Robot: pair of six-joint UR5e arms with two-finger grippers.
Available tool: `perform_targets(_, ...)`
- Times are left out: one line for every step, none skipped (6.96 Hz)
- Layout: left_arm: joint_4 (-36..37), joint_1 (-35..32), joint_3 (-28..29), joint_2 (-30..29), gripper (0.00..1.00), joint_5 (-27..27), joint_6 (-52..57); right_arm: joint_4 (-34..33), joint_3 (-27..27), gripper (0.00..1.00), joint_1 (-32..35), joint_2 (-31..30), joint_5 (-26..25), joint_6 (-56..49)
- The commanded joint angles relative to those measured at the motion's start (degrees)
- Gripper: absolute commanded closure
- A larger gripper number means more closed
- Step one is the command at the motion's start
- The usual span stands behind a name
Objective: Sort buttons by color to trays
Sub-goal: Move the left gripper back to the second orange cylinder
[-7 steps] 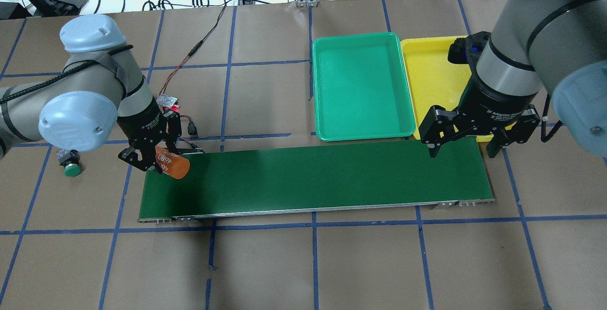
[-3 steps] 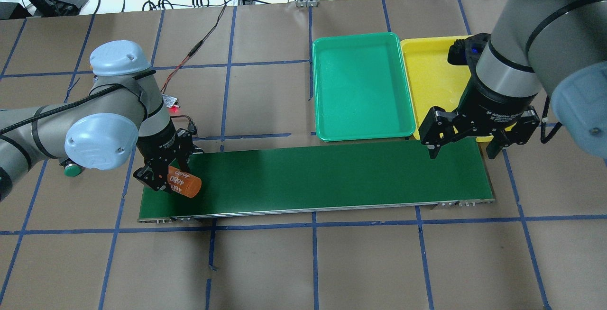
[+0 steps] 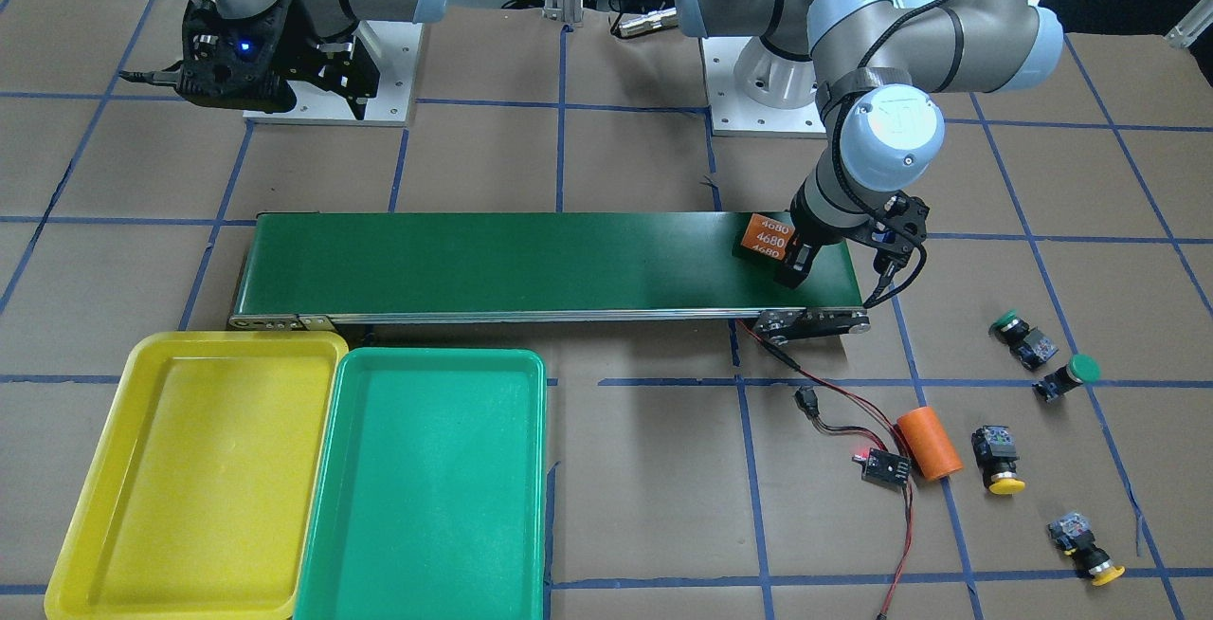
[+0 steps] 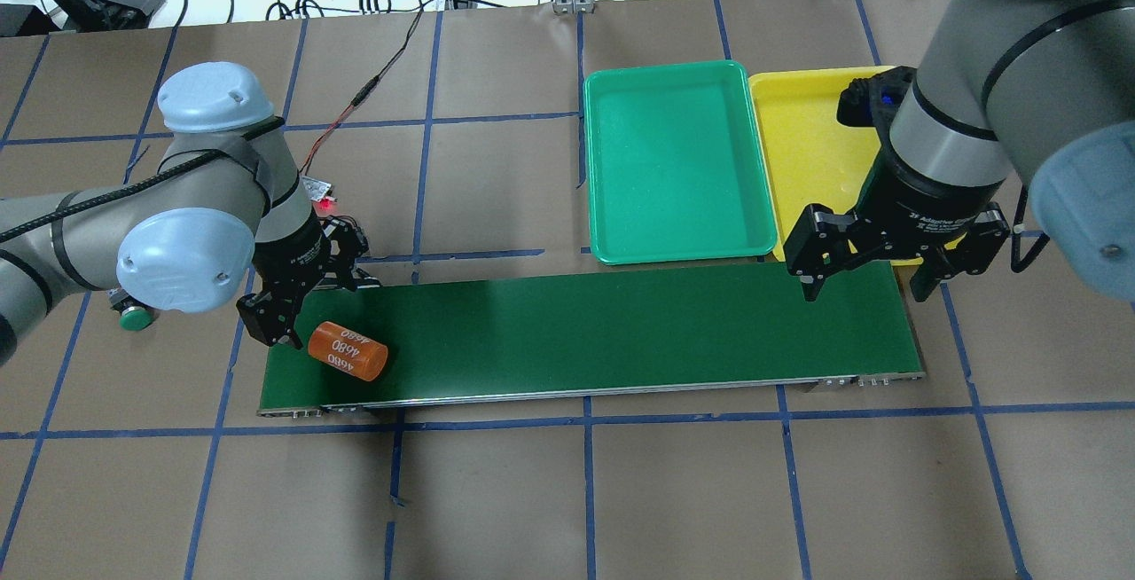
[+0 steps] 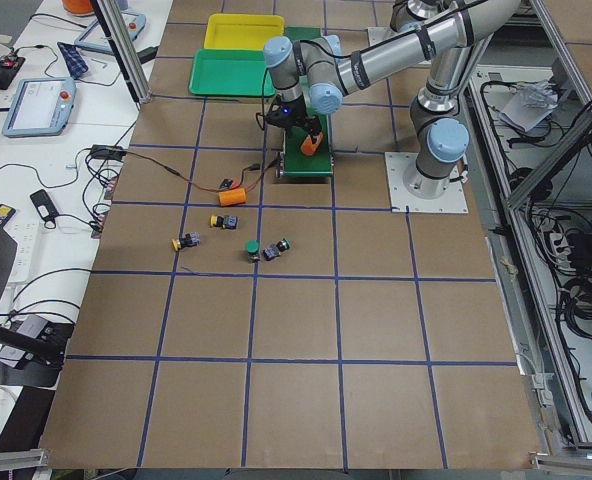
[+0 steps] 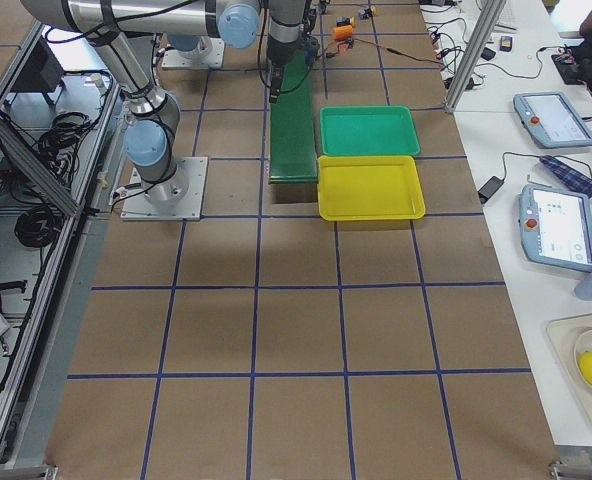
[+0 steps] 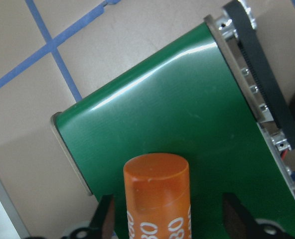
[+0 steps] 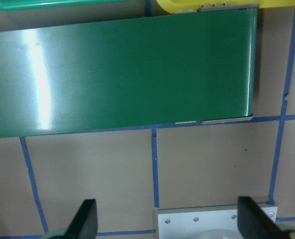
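Note:
Two green buttons (image 3: 1010,326) (image 3: 1077,373) and two yellow buttons (image 3: 1001,461) (image 3: 1090,560) lie on the table beyond the belt's end on my left side. One green button (image 4: 134,316) peeks out beside my left arm in the overhead view. The green tray (image 4: 678,163) and the yellow tray (image 4: 802,150) stand side by side, both empty. My left gripper (image 4: 309,303) is open over the belt's left end, with the orange 4680 cylinder (image 4: 348,351) lying on the belt between its fingers (image 7: 105,219). My right gripper (image 4: 864,283) is open and empty above the belt's right end.
The long dark green conveyor belt (image 4: 603,332) runs across the middle. A second orange cylinder (image 3: 929,443) and a small black circuit board (image 3: 885,467) with red wires lie near the buttons. Cables lie along the table's far edge.
My left gripper carried the 4680 cylinder toward the belt's near edge, opened, and let it go; the cylinder now lies on the belt. The right arm has not moved.

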Motion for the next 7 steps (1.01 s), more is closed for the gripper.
perform_targets(-1.1,4.7,8.9,-1.7,0.0,-0.1,16.6,-0.1,0.7,0.0,0.0,-0.6,0.0,0.0)
perform_targets(-0.2,8.5,11.9,-5.4,0.0,-0.6,30.7,-0.2,1.4,0.0,0.0,-0.9,0.0,0.0)
perform_targets(3.5,10.8,15.5,-10.5,0.0,-1.9,43.8,-0.5,1.5,0.0,0.0,-0.9,-0.1,0.0)
perform_targets(6.4,12.0,19.5,-15.6,0.0,-2.1,53.1,-0.7,1.5,0.0,-0.1,-0.9,-0.3,-0.1)
perform_targets(6.6,12.1,22.7,-20.4,0.0,-2.1,61.0,-0.6,1.5,0.0,-0.1,-1.0,-0.2,0.0)
perform_targets(11.2,12.6,22.7,-23.7,0.0,-2.1,67.2,-0.6,1.5,0.0,-0.1,-1.1,-0.1,0.0)
perform_targets(17.2,13.2,22.0,-26.6,0.0,-2.4,69.4,-0.6,1.5,0.0,-0.1,-1.2,-0.1,0.0)
